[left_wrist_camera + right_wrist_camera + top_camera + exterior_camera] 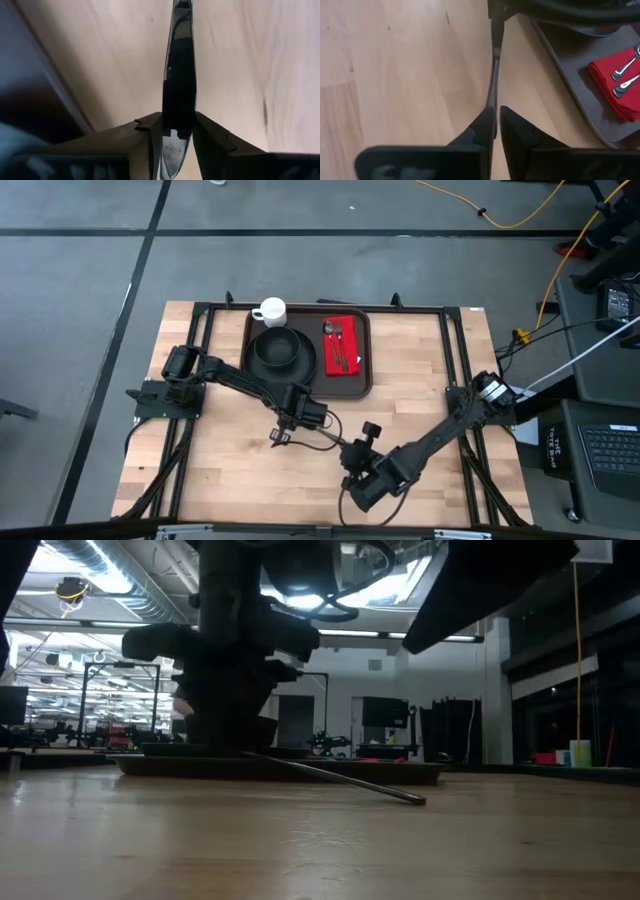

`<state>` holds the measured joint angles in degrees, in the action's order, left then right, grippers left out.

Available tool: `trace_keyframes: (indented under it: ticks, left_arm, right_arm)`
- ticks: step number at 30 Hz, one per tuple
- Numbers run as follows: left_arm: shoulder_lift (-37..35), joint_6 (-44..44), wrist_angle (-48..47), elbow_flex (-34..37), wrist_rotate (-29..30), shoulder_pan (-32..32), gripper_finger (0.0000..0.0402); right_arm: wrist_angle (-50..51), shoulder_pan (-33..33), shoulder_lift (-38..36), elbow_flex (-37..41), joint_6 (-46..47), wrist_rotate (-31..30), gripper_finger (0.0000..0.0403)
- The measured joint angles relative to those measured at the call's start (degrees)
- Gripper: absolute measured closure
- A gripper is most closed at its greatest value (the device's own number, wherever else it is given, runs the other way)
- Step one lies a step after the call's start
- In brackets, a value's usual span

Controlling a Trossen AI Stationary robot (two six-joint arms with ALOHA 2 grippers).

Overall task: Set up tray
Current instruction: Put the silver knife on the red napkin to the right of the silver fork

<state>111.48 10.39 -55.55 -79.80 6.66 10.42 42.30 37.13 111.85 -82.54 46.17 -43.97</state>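
Only the left gripper is clamped on one long metal utensil, prob. a knife (177, 85), low over bare table (230, 480) at about 6 o'clock from the tray (362, 385); left gripper (281, 434) has its fingers (145, 137) closed to a narrow gap on one end, broad face showing between them; right gripper (352, 476) is nearly shut but empty above the other end, with the shaft (493, 80) running straight away from it toward the left one.

Tray sits at 12 o'clock on the table, far-centre; on it a black bowl (282, 352), white cup (270, 311) at its far-left corner, red napkin (342, 345) carrying two utensils (337, 343).

Key relation: knife's long axis lies roughly 10-to-4 on the high view, slanted, in the low view one end raised and the other down near the wood; tray is up at 12–1 o'clock from the left claw, about 11 from the right; napkin spot is nearer the left gripper, which is closer to the tray's near rim. Looks like a handover or re-grip mid-way; my guess is the left claw alone can swing the knife toward the napkin, and axis needs turning to 12–6 to match the utensils there.
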Motion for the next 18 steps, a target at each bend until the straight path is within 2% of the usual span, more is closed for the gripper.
trace_keyframes:
  ticks: [5, 14, 18]
  left_arm:
    - [-0.01, -0.75, -2.6, -0.79, 2.79, 0.81, 0.0316]
    - [-0.02, -0.74, -3.05, -0.84, 2.91, 1.55, 0.0316]
    - [-0.02, -1.16, -3.44, -0.84, 2.8, 1.55, 0.0316]
  right_arm:
    - [-0.14, -2.03, 0.0, 0.0, -0.56, 1.21, 0.0366]
    - [-6.81, -5.51, -0.04, 0.0, -8.78, 5.29, 0.0365]
    - [-7.84, -6.19, -0.06, 0.33, -9.25, 9.15, 0.0365]
